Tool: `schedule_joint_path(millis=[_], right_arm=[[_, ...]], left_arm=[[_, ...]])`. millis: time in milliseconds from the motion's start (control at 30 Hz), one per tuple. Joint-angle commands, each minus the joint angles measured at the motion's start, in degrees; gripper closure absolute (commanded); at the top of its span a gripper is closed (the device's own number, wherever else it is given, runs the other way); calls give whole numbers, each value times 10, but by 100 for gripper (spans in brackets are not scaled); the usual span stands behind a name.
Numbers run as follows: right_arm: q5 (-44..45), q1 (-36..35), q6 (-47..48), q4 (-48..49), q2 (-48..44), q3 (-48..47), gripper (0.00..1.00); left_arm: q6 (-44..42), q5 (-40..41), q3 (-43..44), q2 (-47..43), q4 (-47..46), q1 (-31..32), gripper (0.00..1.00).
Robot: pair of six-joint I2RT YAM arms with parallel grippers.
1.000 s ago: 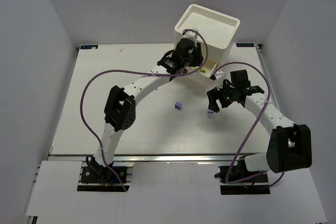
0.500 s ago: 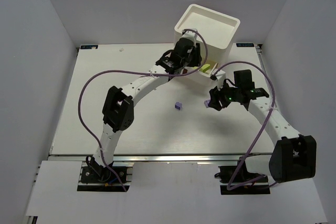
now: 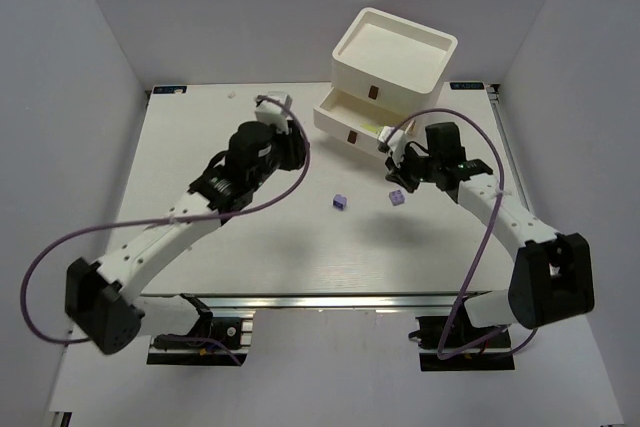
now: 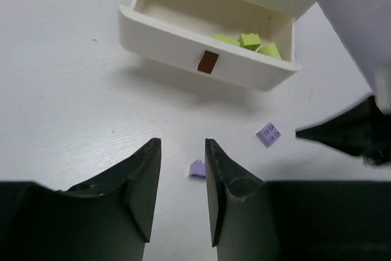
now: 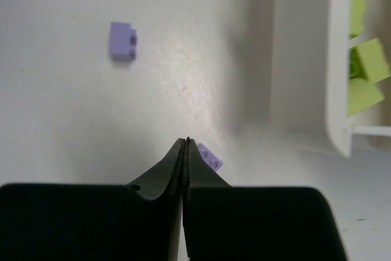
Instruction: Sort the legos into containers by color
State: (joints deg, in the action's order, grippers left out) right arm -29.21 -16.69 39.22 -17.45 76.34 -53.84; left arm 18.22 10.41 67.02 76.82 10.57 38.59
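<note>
Your left gripper, jaws spread, has drawn back from the open drawer of lime bricks; your right gripper, jaws pressed together empty, leaves two purple bricks unsorted on the counter.

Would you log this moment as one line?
left gripper open; right gripper shut; two purple legos unsorted; drawer open, lime legos inside
</note>
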Motion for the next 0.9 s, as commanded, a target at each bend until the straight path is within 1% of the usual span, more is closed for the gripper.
schedule_joint_path(millis=[0, 33, 100, 133, 200, 233, 267, 300, 367, 400, 433, 500, 567, 600, 767, 800, 867], right_arm=[[78, -15, -22, 70, 33, -76, 100], [99, -13, -42, 79, 35, -86, 100], [103, -17, -43, 81, 45, -113, 100], [100, -19, -26, 54, 52, -125, 100], [114, -34, -24, 24, 101, -179, 100], [128, -38, -23, 8, 122, -203, 100], [150, -52, -27, -13, 162, -223, 100], [185, -56, -30, -14, 182, -256, 100], [222, -72, -41, -2, 221, -278, 100], [268, -77, -48, 8, 232, -293, 100], [286, -81, -51, 14, 243, -303, 100], [289, -92, -55, 1, 265, -325, 100], [289, -97, -61, 3, 259, -333, 100], [289, -95, -63, 22, 253, -328, 100], [311, -101, -75, 93, 200, -275, 100], [278, -101, -78, 97, 193, -272, 100], [221, -97, -85, 74, 184, -277, 100]], left_arm=[[-31, 19, -80, -79, -2, 3, 52], [-39, 25, -116, -117, 1, 3, 52], [-49, 40, -149, -150, -2, 3, 50], [-57, 43, -177, -178, -5, 3, 50], [-66, 53, -201, -199, -19, 3, 50], [-72, 56, -209, -213, -24, 3, 50], [-76, 56, -218, -217, -28, 3, 50], [-78, 55, -218, -220, -26, 3, 50], [-88, 49, -217, -224, -17, 3, 50], [-90, 48, -218, -228, -15, 3, 48], [-93, 50, -221, -230, -10, 3, 47], [-95, 49, -222, -242, -5, 3, 45], [-96, 49, -225, -250, -5, 3, 42], [-96, 50, -225, -253, -5, 3, 42], [-95, 39, -223, -256, -5, 3, 38], [-95, 39, -223, -255, -4, 3, 38], [-95, 39, -221, -254, -2, 3, 38]])
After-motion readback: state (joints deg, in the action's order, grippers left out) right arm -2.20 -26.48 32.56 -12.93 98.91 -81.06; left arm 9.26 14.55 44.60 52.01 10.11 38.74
